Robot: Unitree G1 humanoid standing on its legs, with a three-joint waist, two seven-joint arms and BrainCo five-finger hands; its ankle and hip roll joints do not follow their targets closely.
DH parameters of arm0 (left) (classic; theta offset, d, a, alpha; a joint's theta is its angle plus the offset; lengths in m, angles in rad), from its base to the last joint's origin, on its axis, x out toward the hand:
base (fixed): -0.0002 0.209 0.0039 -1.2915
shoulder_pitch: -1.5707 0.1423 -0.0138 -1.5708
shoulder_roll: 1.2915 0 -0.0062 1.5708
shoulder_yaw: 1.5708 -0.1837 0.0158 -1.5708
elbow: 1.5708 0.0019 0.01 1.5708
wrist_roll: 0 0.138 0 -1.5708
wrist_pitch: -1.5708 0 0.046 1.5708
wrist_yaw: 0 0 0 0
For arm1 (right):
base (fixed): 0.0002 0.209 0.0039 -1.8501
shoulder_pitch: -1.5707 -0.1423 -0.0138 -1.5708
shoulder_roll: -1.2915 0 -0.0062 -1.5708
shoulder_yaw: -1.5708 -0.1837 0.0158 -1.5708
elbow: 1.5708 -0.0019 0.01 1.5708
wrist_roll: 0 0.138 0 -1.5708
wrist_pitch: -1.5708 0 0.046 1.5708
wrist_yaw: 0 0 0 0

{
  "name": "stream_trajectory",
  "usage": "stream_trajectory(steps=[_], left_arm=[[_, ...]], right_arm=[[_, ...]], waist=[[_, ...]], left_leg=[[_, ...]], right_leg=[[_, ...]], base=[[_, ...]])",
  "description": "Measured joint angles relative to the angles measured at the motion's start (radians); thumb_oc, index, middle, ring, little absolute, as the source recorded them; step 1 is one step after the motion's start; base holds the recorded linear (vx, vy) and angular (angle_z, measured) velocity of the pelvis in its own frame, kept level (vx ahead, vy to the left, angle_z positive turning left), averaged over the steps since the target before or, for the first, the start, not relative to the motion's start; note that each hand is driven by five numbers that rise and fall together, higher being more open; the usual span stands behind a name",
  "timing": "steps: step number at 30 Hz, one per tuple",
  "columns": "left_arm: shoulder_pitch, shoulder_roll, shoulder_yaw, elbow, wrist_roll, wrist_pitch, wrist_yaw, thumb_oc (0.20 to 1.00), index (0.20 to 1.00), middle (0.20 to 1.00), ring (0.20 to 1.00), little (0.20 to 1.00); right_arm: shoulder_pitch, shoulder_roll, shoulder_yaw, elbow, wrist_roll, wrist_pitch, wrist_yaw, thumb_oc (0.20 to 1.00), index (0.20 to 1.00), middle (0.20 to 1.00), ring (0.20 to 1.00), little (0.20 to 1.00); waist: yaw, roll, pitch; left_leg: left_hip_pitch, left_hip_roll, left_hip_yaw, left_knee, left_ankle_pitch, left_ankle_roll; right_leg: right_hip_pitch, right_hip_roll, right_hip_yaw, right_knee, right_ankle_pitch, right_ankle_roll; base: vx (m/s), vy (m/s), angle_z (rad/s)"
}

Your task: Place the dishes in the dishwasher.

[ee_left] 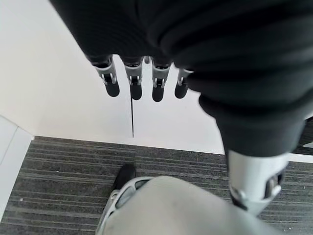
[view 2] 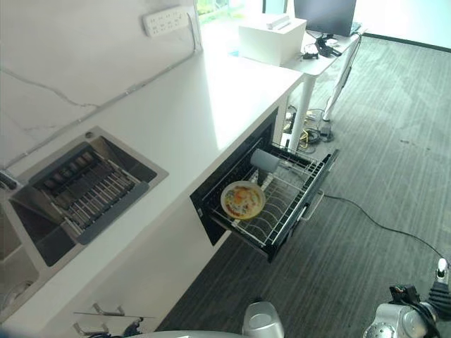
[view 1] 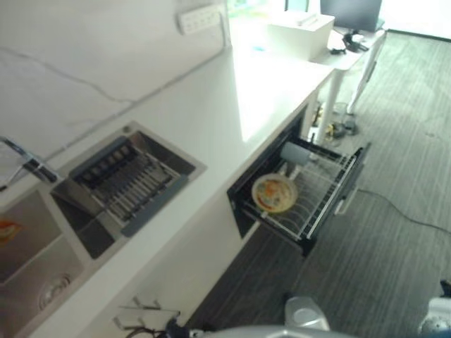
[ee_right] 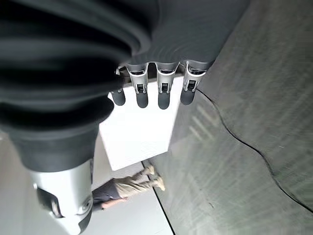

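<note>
Both robot hands empty, plate in the pulled-out dishwasher rack

The left robot hand (ee_left: 146, 78) and right robot hand (ee_right: 156, 83) hang with fingers straight, holding nothing. Beyond, under the white bench (view 1: 232, 105), the dishwasher rack (view 2: 292, 211) stands open; a plate (view 2: 243, 200) lies in it, a grey cup (view 2: 265, 161) behind.

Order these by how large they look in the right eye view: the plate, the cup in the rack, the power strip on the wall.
1. Plate, clearly largest.
2. Power strip.
3. Cup, which looks smallest.
</note>
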State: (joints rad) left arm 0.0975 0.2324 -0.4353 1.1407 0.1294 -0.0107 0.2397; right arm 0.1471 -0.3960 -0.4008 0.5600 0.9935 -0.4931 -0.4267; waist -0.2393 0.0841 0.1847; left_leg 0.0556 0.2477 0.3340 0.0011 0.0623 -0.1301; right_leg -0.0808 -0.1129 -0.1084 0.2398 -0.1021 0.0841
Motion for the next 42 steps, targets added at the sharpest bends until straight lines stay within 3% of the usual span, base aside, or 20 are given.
stream_trajectory(steps=[3,9,14,16,25,28,32,37,41,42], left_arm=[[-0.068,0.0,-0.035,-0.005,-0.001,0.007,-0.012,1.0,1.0,1.0,1.0,1.0],[-0.151,-0.001,-0.098,-0.081,-0.04,0.01,-0.016,1.0,1.0,1.0,1.0,1.0],[-0.207,0.005,-0.117,-0.108,-0.04,0.055,-0.001,1.0,1.0,1.0,1.0,1.0],[-0.243,0.005,-0.117,-0.106,-0.04,0.079,-0.003,1.0,1.0,1.0,1.0,1.0],[-0.269,0.01,-0.111,-0.088,-0.071,0.089,-0.015,1.0,1.0,1.0,1.0,1.0],[-0.277,0.018,-0.111,-0.088,-0.07,0.085,-0.015,1.0,1.0,1.0,1.0,1.0],[-0.285,0.028,-0.066,-0.08,-0.07,0.087,-0.018,1.0,1.0,1.0,1.0,1.0],[-0.289,0.03,-0.044,-0.079,-0.07,0.09,-0.027,1.0,1.0,1.0,1.0,1.0],[-0.293,0.03,-0.035,-0.081,-0.071,0.086,-0.026,1.0,1.0,1.0,1.0,1.0],[-0.302,0.031,-0.035,-0.085,-0.071,0.085,-0.027,1.0,1.0,1.0,1.0,1.0]], right_arm=[[-0.145,-0.016,0.066,0.144,0.125,0.076,0.126,1.0,1.0,1.0,1.0,1.0],[-0.417,-0.107,0.141,0.241,0.205,0.125,0.204,1.0,1.0,1.0,1.0,1.0],[-0.559,-0.111,0.232,0.262,0.206,0.163,0.221,1.0,1.0,1.0,1.0,1.0],[-0.619,-0.118,0.238,0.279,0.197,0.184,0.239,1.0,1.0,1.0,1.0,1.0],[-0.702,-0.153,0.278,0.341,0.127,0.254,0.248,1.0,1.0,1.0,1.0,1.0],[-0.708,-0.145,0.277,0.331,0.135,0.285,0.279,1.0,1.0,1.0,1.0,1.0],[-0.712,-0.107,0.331,0.276,0.126,0.317,0.286,1.0,1.0,1.0,1.0,1.0],[-0.73,-0.101,0.396,0.246,0.07,0.359,0.306,1.0,1.0,1.0,1.0,1.0],[-0.753,-0.103,0.434,0.216,0.032,0.379,0.304,1.0,1.0,1.0,1.0,1.0],[-0.778,-0.112,0.432,0.214,-0.013,0.4,0.286,1.0,1.0,1.0,1.0,1.0]], waist=[[0.058,0.035,0.042],[0.097,0.108,0.182],[0.108,0.12,0.282],[0.111,0.116,0.318],[0.126,0.107,0.325],[0.152,0.101,0.329],[0.151,0.07,0.349],[0.157,0.065,0.352],[0.183,0.056,0.358],[0.218,0.051,0.358]], left_leg=[[-0.078,-0.022,-0.03,0.056,-0.001,0.007],[-0.179,-0.083,-0.072,0.131,-0.013,0.027],[-0.261,-0.096,-0.089,0.219,-0.035,0.054],[-0.324,-0.093,-0.099,0.263,-0.038,0.05],[-0.393,-0.084,-0.128,0.292,-0.045,0.042],[-0.42,-0.074,-0.146,0.297,-0.04,0.035],[-0.421,-0.058,-0.156,0.293,-0.035,0.028],[-0.423,-0.048,-0.166,0.292,-0.031,0.03],[-0.433,-0.049,-0.18,0.289,-0.031,0.028],[-0.436,-0.056,-0.196,0.281,-0.022,0.033]], right_leg=[[-0.078,-0.033,-0.012,0.075,-0.016,0.004],[-0.187,-0.115,-0.011,0.207,-0.054,0.022],[-0.255,-0.14,-0.005,0.275,-0.066,0.014],[-0.314,-0.143,0.0,0.312,-0.065,0.017],[-0.374,-0.138,-0.011,0.358,-0.086,-0.004],[-0.393,-0.122,-0.015,0.357,-0.085,-0.006],[-0.395,-0.102,-0.022,0.355,-0.074,-0.022],[-0.381,-0.1,-0.044,0.351,-0.074,-0.023],[-0.364,-0.101,-0.064,0.324,-0.062,-0.021],[-0.34,-0.104,-0.081,0.285,-0.051,-0.025]], base=[[-0.08,0.054,0.27],[-0.11,0.094,0.21],[-0.09,0.063,0.1],[-0.07,0.051,0.06],[-0.02,0.031,0.04],[0.0,0.0,0.01],[0.0,-0.011,-0.03],[0.03,0.05,0.05],[0.04,0.075,0.12],[0.16,0.112,0.31]])
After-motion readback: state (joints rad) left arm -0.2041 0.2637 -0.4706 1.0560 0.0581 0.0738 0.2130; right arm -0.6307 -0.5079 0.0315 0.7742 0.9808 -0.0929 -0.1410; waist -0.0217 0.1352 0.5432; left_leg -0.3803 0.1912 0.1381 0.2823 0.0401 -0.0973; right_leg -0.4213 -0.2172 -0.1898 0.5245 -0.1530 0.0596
